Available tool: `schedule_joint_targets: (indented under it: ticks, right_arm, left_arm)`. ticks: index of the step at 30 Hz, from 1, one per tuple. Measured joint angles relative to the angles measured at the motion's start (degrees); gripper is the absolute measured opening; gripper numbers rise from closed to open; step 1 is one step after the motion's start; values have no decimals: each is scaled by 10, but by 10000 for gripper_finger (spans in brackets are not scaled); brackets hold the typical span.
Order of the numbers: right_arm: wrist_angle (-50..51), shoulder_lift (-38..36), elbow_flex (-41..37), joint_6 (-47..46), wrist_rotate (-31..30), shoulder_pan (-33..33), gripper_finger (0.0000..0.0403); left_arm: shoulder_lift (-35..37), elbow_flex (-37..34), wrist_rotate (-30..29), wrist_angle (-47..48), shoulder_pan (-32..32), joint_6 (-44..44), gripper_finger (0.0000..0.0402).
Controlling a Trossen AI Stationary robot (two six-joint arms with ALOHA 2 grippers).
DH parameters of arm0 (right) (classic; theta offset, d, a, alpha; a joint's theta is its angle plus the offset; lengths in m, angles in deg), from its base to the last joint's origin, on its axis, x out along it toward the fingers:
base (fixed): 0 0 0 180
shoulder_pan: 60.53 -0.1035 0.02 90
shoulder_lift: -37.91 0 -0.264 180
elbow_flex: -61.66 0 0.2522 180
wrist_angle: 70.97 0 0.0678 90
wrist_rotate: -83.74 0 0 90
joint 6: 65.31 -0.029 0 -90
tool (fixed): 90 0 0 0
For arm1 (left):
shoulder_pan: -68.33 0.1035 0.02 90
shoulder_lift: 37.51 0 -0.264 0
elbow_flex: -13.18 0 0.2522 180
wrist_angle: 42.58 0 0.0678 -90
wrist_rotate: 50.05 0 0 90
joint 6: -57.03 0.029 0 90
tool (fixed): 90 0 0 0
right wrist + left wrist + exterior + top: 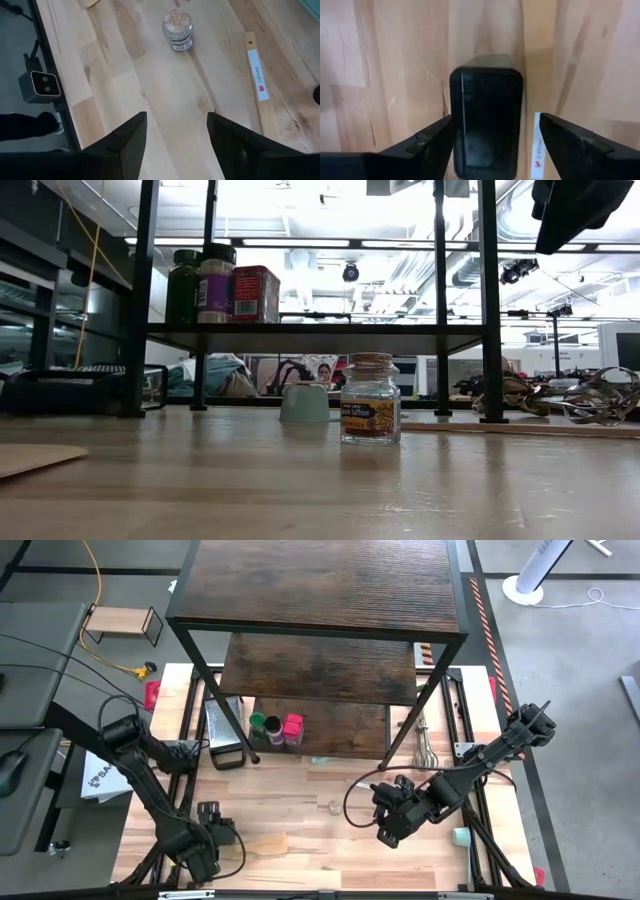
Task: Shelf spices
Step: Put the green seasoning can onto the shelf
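With the left gripper hovering, fingers apart and empty, lower it squarely over the dark block on the table, near of the dark-wood shelf (330, 585).

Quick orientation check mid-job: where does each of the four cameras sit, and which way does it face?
High: overhead, straight down on shelf, both arms.
Low: table height, level across; small glass jar ahead, no clear arm.
Left wrist: faces tabletop past left end effector, open, dark block between.
Right wrist: down past right end effector, open.
Shared: low and right wrist both see the jar.
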Motion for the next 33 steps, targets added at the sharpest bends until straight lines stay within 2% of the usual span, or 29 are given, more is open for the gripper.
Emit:
schedule_joint_targets:
  ticks: [5, 8, 11, 16, 21, 25, 29, 33]
  right_arm:
    - [0, 0, 0, -1, 0, 0, 204]
    - [0, 0, 0, -1, 1, 0, 204]
    - [0, 0, 0, -1, 3, 0, 204]
    - [0, 0, 0, 0, 3, 0, 204]
    - [7, -1, 0, -21, 8, 0, 204]
    - [21, -1, 0, -25, 31, -3, 204]
    - [41, -1, 0, -51, 44, -10, 204]
    - [50, -2, 0, -89, 32, -22, 204]
  left_arm:
    - [-16, 0, -6, -1, 9, -25, 276]
    - [-16, 0, -19, -6, 11, -28, 253]
    - [-16, 0, -22, -12, 11, -14, 211]
    - [-15, 0, -11, -6, 36, -11, 107]
    - [-6, 9, -38, -66, 102, 4, 107]
    - [-6, 54, -80, -124, 174, 77, 107]
    - [-6, 130, -152, -163, 255, 165, 107]
    - [-6, 211, -235, -159, 339, 229, 107]
